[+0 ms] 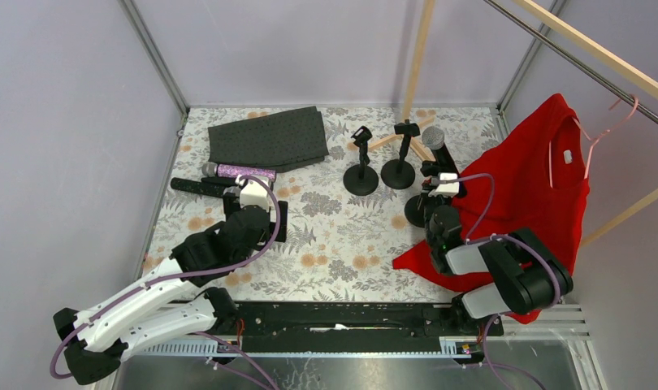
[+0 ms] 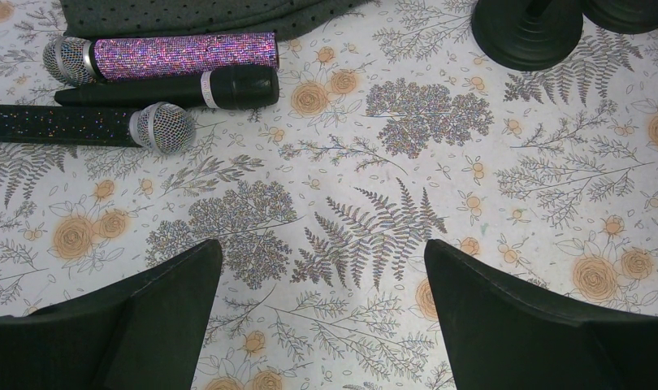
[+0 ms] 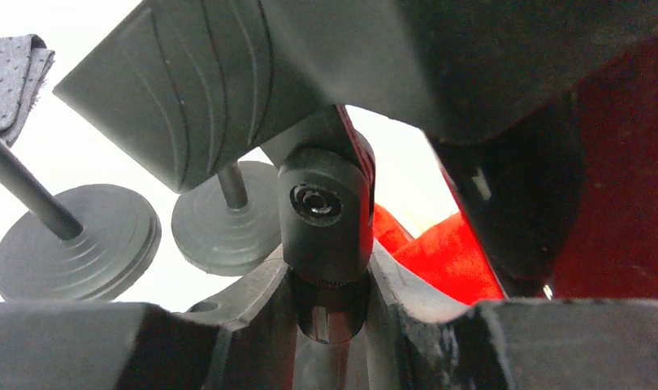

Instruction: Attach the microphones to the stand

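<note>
Red shirt (image 1: 537,179) crowds the right end effector (image 3: 330,301), clamped on a stand (image 3: 326,211); left end effector (image 2: 322,309) gapes empty.

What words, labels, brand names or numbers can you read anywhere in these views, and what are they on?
No text is readable in any view.
Red shirt: white neck label, too small to read.
Black microphone: pale band around its body, any print too blurred to read.
Purple glitter microphone: no lettering seen.
Microphone stands: no markings seen.
</note>
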Robot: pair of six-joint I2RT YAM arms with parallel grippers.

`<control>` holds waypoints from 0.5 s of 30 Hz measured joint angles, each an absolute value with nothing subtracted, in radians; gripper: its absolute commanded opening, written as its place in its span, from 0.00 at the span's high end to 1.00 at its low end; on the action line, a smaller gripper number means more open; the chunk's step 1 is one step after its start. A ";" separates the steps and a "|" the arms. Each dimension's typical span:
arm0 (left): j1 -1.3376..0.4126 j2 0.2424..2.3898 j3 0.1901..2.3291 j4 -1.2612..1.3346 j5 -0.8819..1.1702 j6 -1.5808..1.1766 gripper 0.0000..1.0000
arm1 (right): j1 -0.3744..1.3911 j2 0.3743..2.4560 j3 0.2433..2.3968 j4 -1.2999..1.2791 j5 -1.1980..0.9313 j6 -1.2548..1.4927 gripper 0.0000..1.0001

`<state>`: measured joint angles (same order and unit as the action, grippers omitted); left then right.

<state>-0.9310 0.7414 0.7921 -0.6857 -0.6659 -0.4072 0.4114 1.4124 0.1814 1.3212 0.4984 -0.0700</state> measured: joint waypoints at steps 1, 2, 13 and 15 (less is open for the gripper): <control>-0.931 0.741 0.792 -0.686 -0.666 -0.407 0.01 | 0.403 1.431 0.189 1.333 0.492 -0.071 0.96; -0.931 0.741 0.792 -0.686 -0.666 -0.407 0.01 | 0.390 1.460 0.200 1.357 0.481 -0.070 0.96; -0.931 0.741 0.792 -0.686 -0.666 -0.407 0.01 | 0.320 1.671 0.324 1.488 0.420 -0.074 0.94; -0.931 0.741 0.792 -0.686 -0.666 -0.407 0.01 | 0.316 1.685 0.341 1.488 0.408 -0.080 0.85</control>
<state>-0.9310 0.7414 0.7921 -0.6857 -0.6659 -0.4072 0.3157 1.6852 0.3408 1.4879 0.4084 -0.0795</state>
